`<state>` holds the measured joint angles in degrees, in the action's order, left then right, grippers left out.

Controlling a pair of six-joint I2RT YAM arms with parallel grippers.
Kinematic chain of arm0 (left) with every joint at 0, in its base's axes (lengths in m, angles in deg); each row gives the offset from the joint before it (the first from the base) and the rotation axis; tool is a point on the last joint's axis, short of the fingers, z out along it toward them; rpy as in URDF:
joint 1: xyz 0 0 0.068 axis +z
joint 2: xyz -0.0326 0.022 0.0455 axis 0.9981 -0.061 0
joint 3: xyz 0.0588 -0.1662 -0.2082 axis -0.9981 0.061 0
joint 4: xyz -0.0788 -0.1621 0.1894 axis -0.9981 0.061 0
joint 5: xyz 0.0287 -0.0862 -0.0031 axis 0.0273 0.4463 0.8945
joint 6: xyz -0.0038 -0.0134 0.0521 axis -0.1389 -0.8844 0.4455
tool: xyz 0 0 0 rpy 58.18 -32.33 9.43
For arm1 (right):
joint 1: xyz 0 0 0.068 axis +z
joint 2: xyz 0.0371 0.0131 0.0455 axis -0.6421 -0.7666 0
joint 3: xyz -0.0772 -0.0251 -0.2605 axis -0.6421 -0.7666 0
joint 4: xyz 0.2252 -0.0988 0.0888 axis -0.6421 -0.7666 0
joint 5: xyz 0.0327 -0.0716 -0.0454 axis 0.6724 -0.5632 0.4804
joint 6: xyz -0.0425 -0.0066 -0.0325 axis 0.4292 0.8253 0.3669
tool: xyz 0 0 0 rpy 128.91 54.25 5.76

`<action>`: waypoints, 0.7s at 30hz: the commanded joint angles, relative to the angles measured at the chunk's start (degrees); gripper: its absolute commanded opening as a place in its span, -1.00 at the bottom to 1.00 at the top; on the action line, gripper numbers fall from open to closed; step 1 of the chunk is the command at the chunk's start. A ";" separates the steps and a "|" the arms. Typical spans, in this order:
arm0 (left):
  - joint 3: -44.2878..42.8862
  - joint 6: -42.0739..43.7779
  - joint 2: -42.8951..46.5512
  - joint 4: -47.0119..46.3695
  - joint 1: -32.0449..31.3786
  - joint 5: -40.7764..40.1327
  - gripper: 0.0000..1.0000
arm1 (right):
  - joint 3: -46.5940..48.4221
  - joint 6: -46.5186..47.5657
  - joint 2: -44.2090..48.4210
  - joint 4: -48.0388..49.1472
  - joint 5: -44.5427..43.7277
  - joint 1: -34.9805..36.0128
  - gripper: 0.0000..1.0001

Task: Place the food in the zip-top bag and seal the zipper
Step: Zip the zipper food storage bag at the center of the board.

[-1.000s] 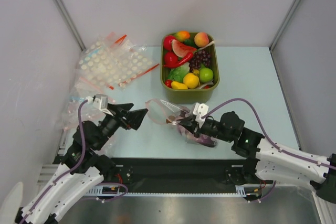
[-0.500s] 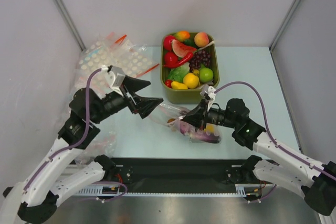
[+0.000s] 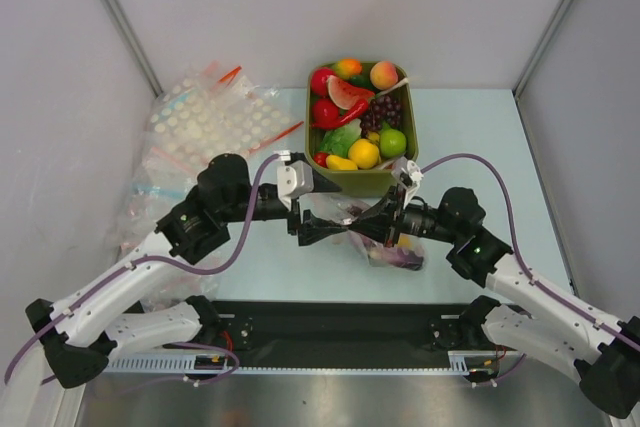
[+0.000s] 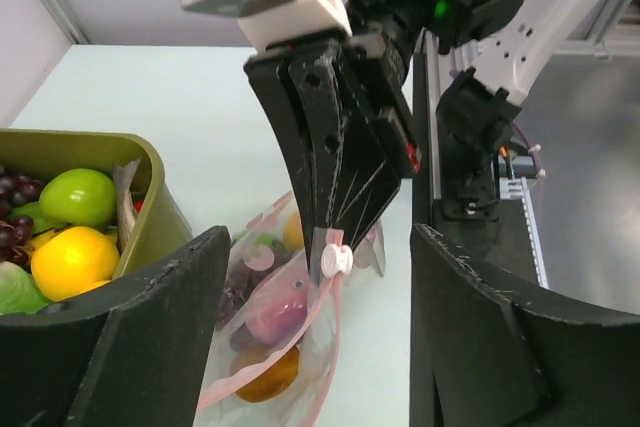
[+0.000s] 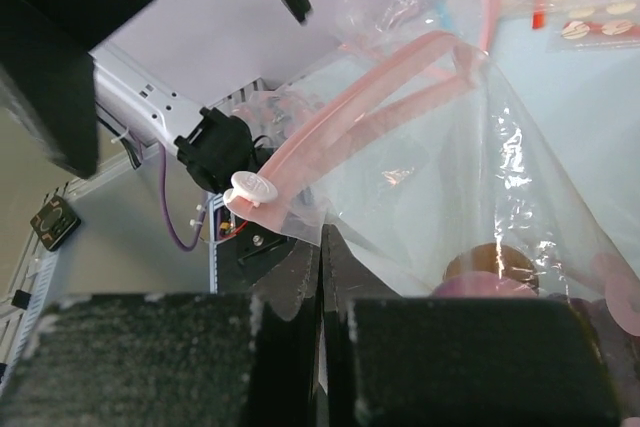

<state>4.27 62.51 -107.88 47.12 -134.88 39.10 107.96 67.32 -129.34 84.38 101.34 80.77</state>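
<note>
The clear zip-top bag lies in front of the tub with several pieces of food inside, purple, orange and green. My right gripper is shut on the bag's corner just below the white slider tab of the pink zipper, holding the mouth up. In the left wrist view my left gripper is open, one finger on each side of the slider, touching nothing. From above, both grippers meet tip to tip: left gripper, right gripper. More food fills the tub.
The olive-green tub stands just behind the bag, close to both grippers. White-dotted bags are piled at the back left, with another clear bag by the left wall. The right arm's purple cable arches over the table.
My left arm has swung right from the table's left side until its open fingers straddle the bag's slider. The right gripper, still shut on the bag, has raised the mouth corner.
</note>
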 commanded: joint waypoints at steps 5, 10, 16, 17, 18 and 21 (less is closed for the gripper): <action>3.66 5.37 1.32 -4.48 -0.22 3.64 0.32 | 0.42 -1.83 2.67 5.74 1.19 -0.30 -1.00; 4.37 6.06 0.62 -4.92 -0.40 2.50 0.22 | -0.12 -2.19 3.29 6.53 0.84 -0.30 -1.00; 4.98 6.33 0.71 -6.41 -0.66 3.55 0.12 | -0.03 -2.45 2.68 6.89 1.19 -0.21 -1.00; 4.98 6.33 0.70 -6.32 -0.66 3.47 0.13 | -0.03 -2.62 2.76 6.89 1.19 -0.30 -1.00; 4.98 6.51 0.62 -6.24 -0.75 3.47 0.12 | -0.03 -2.71 2.59 6.97 1.19 -0.30 -1.00; 4.98 6.68 0.18 -6.32 -0.84 3.47 0.08 | -0.03 -2.89 2.50 7.06 1.36 -0.30 -1.00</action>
<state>9.03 67.06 -107.64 43.60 -135.26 40.63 107.35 65.64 -127.15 86.94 101.76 80.62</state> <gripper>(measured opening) 0.549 0.009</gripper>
